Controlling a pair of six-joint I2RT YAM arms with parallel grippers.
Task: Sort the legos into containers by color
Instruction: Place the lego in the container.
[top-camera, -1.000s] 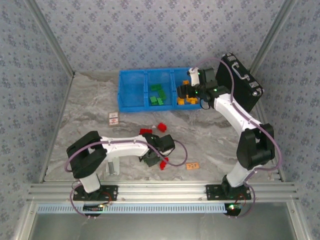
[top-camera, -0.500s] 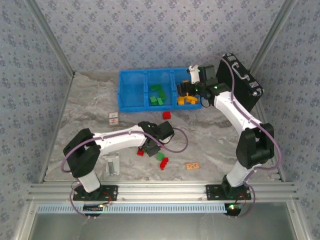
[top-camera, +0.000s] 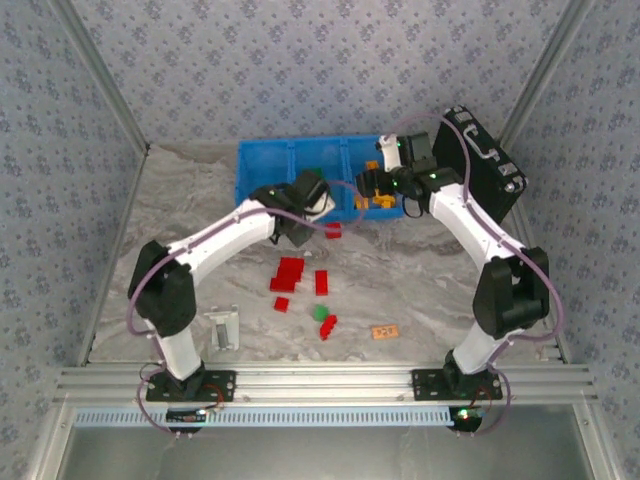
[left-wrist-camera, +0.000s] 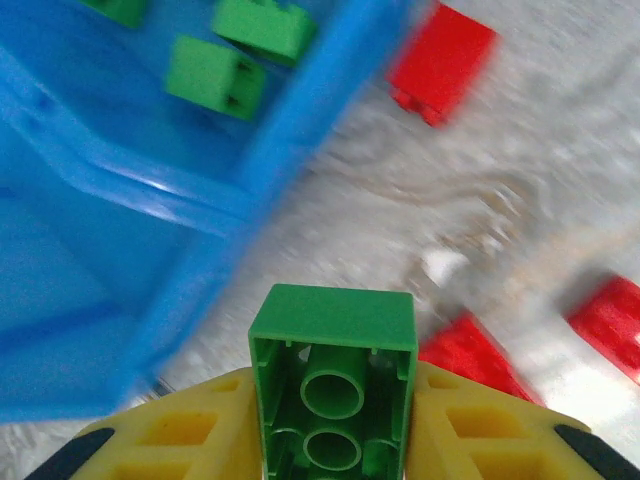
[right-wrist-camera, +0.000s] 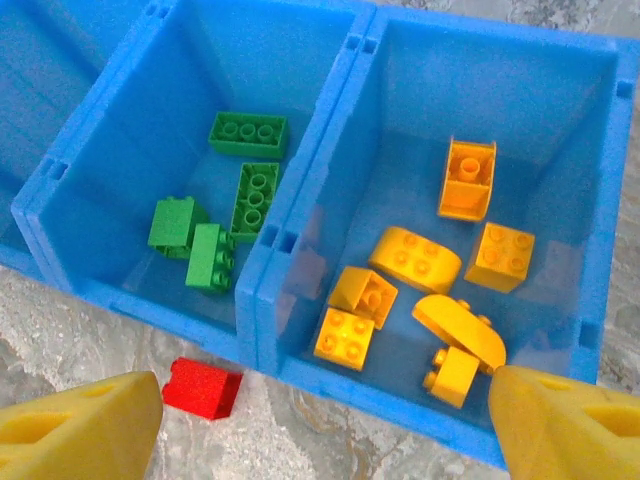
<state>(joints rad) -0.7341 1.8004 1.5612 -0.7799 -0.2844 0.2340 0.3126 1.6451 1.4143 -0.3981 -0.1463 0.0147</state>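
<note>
Left tool (left-wrist-camera: 333, 405) clamps a green brick (left-wrist-camera: 333, 335) just outside the blue tray (left-wrist-camera: 120, 205)'s front wall; right tool (right-wrist-camera: 325, 425) stands wide above its orange-yellow bricks (right-wrist-camera: 415, 258); pale tag (top-camera: 385, 331)'s marks too small to read.

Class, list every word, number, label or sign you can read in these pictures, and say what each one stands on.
No text can be read in any view.
Pale-orange tag: dark marks, too small to read.
Blue tray: no lettering visible.
Bricks: no lettering visible, and the studs are too small to show any brand.
Black case: no label visible.
</note>
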